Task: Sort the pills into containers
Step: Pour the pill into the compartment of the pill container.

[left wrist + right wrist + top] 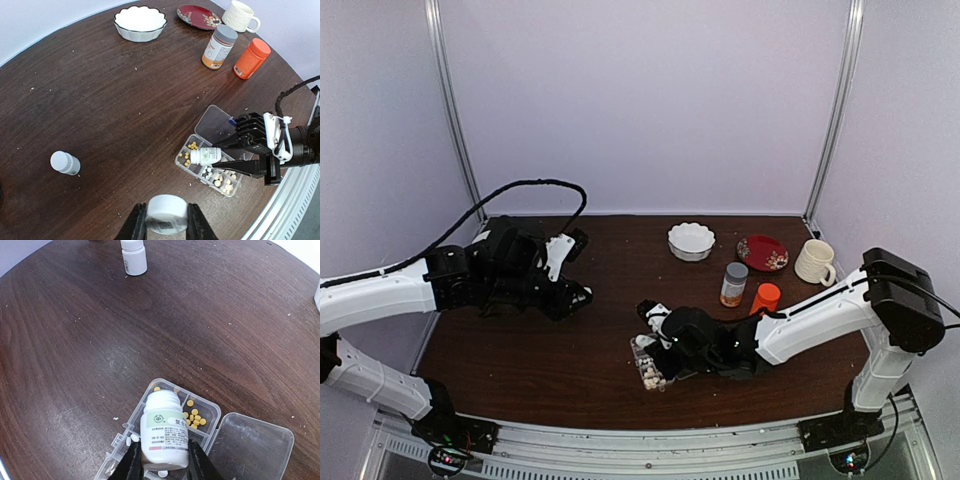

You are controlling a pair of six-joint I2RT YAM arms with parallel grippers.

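On a dark wooden table [100, 100] inside a pale-walled booth, we see the right gripper [162, 462] clamped on a small white pill bottle [164, 430] with a green-banded label, held tipped over a clear plastic organiser box [215, 415] near the table's front edge. The box's hinged lid [255, 440] lies open flat on the wood beside it. The cream-white pills [222, 181] sit in clusters in the cells on the side of the box nearest the right arm, under the gripper's black fingers [240, 167]. One neighbouring cell holds small yellow tablets [186, 159], and the bottle's neck points that way. We count a few white pellets beneath the bottle too, though the bottle hides most of that cell. The left gripper [166, 222] hangs well apart from the box, its jaws narrow and pinching a round white cap [166, 212]. A second small white bottle [65, 162] stands alone on bare wood, capped. Along the far side stand a scalloped white bowl [140, 22], a red patterned saucer [200, 16], a cream mug [241, 16], a grey-capped bottle [219, 46] with an orange label, and an orange bottle [251, 58].
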